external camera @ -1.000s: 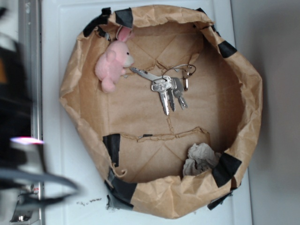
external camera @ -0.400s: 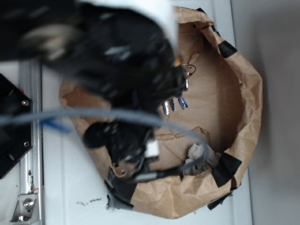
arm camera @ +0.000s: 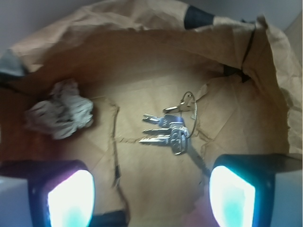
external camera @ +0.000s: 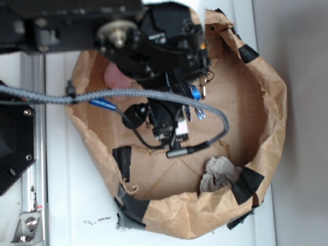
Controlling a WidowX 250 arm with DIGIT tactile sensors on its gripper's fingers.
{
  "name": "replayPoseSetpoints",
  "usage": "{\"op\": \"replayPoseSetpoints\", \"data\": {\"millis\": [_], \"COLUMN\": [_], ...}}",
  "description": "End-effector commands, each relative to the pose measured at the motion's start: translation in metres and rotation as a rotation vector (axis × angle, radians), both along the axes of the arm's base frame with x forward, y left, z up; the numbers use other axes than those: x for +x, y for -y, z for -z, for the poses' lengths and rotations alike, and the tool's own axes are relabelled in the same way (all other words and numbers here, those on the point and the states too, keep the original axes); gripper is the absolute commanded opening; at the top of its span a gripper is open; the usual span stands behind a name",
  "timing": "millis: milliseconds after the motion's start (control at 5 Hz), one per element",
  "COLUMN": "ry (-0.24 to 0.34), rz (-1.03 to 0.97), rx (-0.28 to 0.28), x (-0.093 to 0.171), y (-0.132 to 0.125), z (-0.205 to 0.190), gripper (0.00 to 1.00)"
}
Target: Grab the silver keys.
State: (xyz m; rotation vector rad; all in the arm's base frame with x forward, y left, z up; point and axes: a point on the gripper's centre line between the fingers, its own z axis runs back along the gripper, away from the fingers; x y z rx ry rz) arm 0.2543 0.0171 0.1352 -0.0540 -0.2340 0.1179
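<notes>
A second ago the arm was off at the left edge of the bench and the whole inside of the paper bag (external camera: 266, 102) lay open to view; now the arm has swung in over the bag and sits above its middle, covering most of what lies there. That is the change that matters: the reach is made, and what is left is the descent and the close.

The silver keys (arm camera: 170, 132) lie flat on the bag's brown floor, fanned out from their thin wire ring, and they have not shifted since the arm came in. In the exterior view only their tips and a bit of the ring (external camera: 201, 105) peep out from under the arm, toward the far side of the bag from the bench's left edge. The pincer (arm camera: 151, 194) hangs above them with its two fingers (arm camera: 71, 198) spread wide and nothing between them; in the wrist view the keys sit in the gap but closer to the right finger, so a small sideways nudge looks wise before going down.

The paper wad (arm camera: 59, 113) rests well apart from the keys, near the bag wall, out of the way. The pink plush (external camera: 117, 77) is now almost wholly hidden under the arm, only a patch showing. Flat, thin keys may slip a loose pinch, so the fingers will likely need to press right to the floor.
</notes>
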Motion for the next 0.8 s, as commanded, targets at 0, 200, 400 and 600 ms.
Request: {"op": "replayPoseSetpoints", "data": {"millis": [0,200,400,600], "ry": [0.094,0.123,0.151,0.165], "rz": [-0.143,-0.202,-0.227,-0.262], "rx": [0.071,0.071,0.118,0.131], "x": [0.002,0.007,0.006,0.009], "y": [-0.012,-0.023,-0.031,-0.037], "z": [0.034,0.035,0.042,0.042], "gripper": [1.0,1.0,1.0,1.0]}}
